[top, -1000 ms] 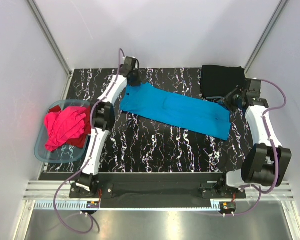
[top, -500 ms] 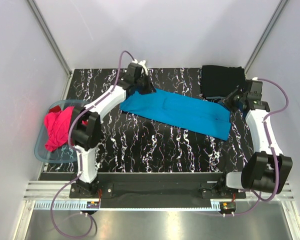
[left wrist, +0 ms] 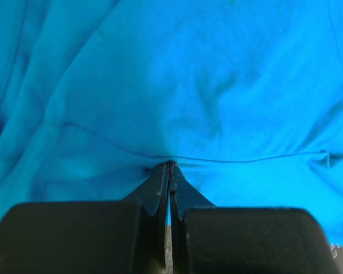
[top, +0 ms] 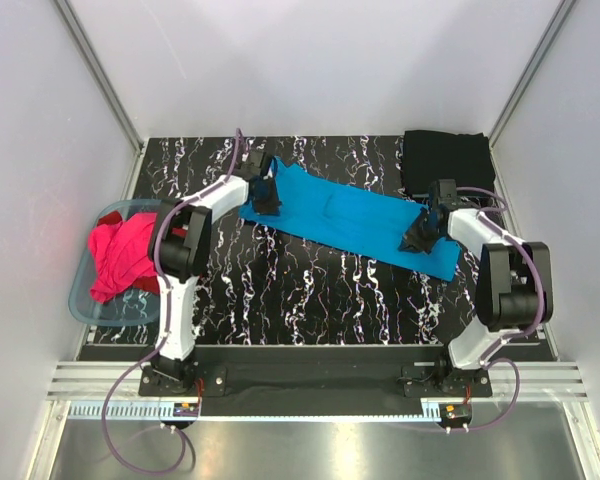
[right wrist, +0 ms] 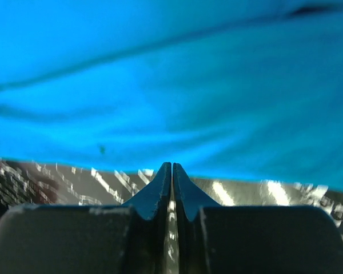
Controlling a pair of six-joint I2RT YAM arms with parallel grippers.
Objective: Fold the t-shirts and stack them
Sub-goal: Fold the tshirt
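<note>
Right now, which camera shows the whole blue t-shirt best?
The top external view: the blue t-shirt lies whole on the table. The left wrist view fills with creased blue cloth; the right wrist view shows only one edge of it.

The spread t-shirt lies slantwise across the middle of my table, running from upper left to lower right. My left gripper sits on its left end and my right gripper at its right end. A folded t-shirt lies behind, in the upper right of the frame. At the far left edge, a tub holds crumpled t-shirts.
</note>
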